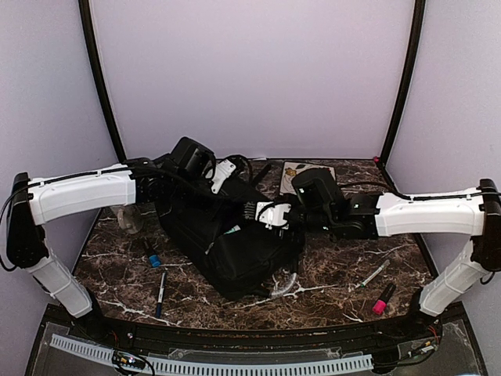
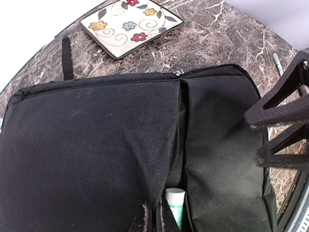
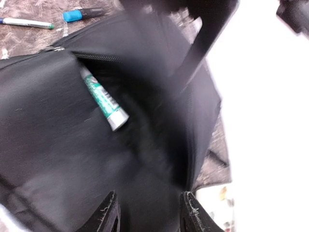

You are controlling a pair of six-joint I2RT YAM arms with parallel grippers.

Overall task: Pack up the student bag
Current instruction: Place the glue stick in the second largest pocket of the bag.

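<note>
The student bag (image 1: 235, 251) lies in the middle of the table, a black soft bag with its zipper open. My left gripper (image 1: 233, 202) is shut on the edge of the bag's flap (image 2: 155, 220) and holds the opening apart. A green and white tube (image 2: 175, 202) sits in the opening just beside its fingertips, and it also shows in the right wrist view (image 3: 104, 99). My right gripper (image 1: 252, 210) is open and empty over the bag (image 3: 149, 212), a little behind the tube. Its fingers (image 2: 282, 113) show at the right of the left wrist view.
A flowered square plate (image 1: 304, 174) lies behind the bag (image 2: 130, 24). A blue-capped marker (image 1: 153, 257) and a pen (image 1: 160, 291) lie left of the bag. A thin pen (image 1: 374, 274) and a pink-capped item (image 1: 383, 299) lie at the right front.
</note>
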